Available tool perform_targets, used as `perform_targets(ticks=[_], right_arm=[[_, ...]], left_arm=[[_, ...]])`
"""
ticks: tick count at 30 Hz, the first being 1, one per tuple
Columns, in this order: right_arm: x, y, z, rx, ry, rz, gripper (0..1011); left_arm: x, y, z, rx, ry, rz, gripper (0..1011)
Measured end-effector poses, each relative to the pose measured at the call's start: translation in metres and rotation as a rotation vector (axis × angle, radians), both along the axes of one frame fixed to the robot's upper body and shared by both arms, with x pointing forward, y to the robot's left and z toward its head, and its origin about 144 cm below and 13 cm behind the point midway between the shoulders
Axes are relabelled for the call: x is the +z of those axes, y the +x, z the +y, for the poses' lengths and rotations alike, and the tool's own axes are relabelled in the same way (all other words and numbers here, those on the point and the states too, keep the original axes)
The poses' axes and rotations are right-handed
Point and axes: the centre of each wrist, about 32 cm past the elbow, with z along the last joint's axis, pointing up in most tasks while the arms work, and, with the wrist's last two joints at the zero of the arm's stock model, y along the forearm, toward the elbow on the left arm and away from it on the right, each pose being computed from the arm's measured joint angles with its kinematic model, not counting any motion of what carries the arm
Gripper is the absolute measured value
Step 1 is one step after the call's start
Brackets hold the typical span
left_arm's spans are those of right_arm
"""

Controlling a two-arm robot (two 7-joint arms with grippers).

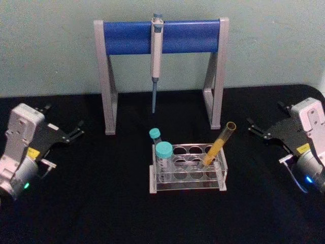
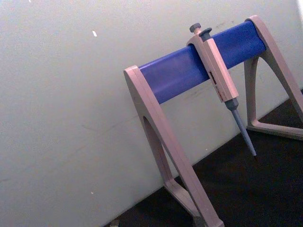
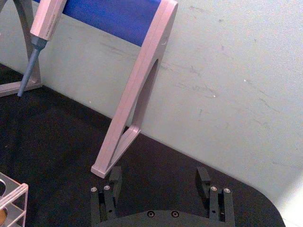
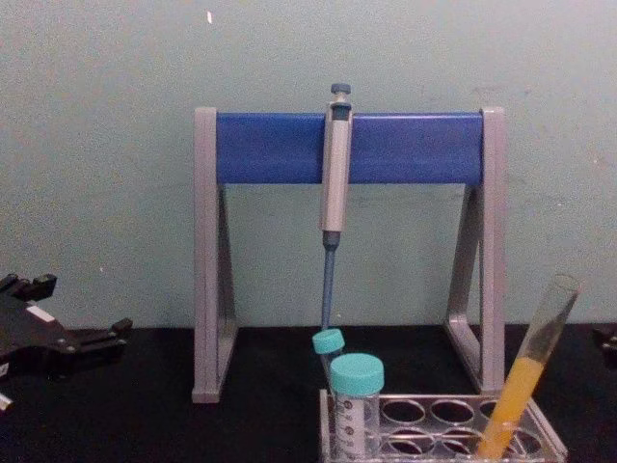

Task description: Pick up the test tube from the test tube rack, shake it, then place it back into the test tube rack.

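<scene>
Slim glass tube point(image 1: 221, 144) (orange liq.) tilts in clear rack point(image 1: 189, 188).

light: soft, even | wall point(image 4: 96, 145): evenly lit | tabletop point(image 1: 101, 213): very dark

Left gripper point(image 1: 65, 116), right gripper point(image 1: 264, 113): spread, idle.

One clear rack point(image 1: 189, 187) holds one long open tube point(image 1: 220, 143) of orange liquid and two shorter teal-capped tubes point(image 1: 164, 157). Behind the rack is one grey-and-blue stand point(image 1: 127, 36) carrying one pipette point(image 1: 157, 51).
</scene>
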Motion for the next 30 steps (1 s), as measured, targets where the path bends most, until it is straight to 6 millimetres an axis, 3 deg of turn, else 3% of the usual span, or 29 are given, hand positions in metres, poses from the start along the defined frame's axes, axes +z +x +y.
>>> perform_targets(ticks=[30], right_arm=[[0.0000, 0.0000, 0.0000, 0.000, 0.000, 0.000, 1000]], left_arm=[[0.0000, 0.0000, 0.0000, 0.000, 0.000, 0.000, 1001]])
